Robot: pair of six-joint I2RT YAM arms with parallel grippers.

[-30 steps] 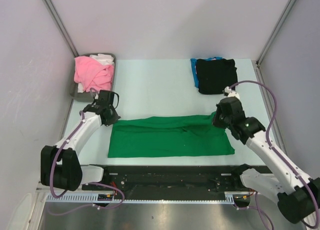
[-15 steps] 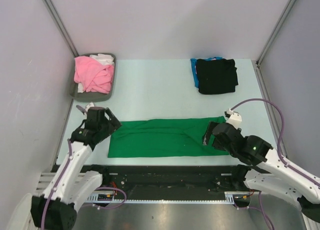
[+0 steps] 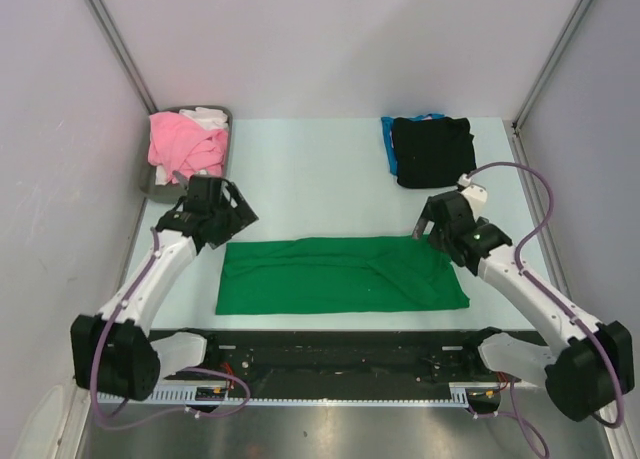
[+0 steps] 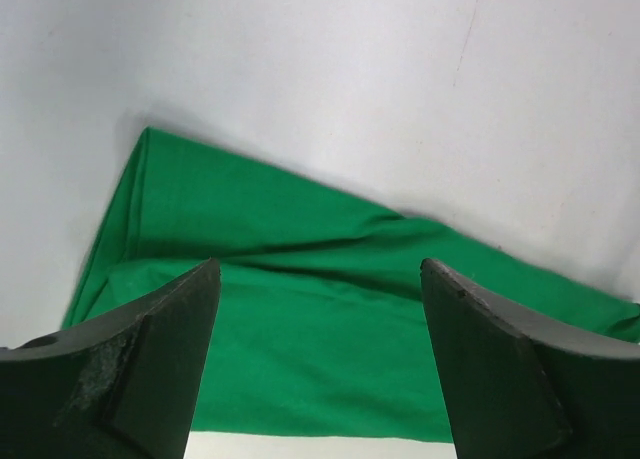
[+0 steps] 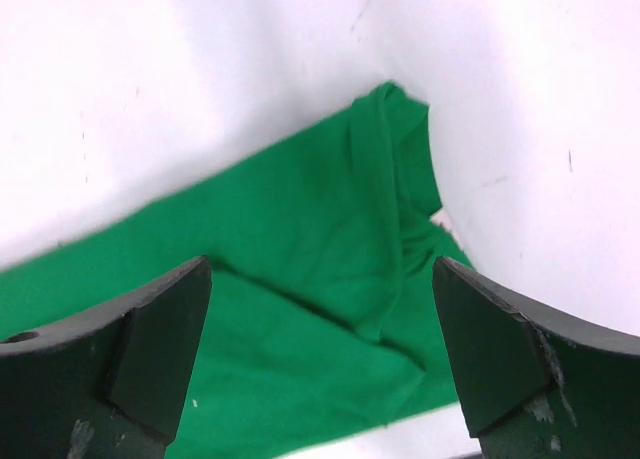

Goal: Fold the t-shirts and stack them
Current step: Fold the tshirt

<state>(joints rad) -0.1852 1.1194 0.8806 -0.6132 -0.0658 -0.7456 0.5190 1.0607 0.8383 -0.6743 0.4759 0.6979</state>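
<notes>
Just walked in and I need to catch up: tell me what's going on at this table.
Two robot arms are folding t-shirts. A green t-shirt lies flat on the table as a long folded strip. The left gripper hovers by its far left corner and the right gripper by its far right corner, both open, holding nothing. A black t-shirt sits folded on a blue one at the far right. A pink t-shirt and a white one lie crumpled in the tray.

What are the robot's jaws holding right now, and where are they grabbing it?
Nothing. Both pairs of jaws are wide open, one over each end of the green t-shirt.
</notes>
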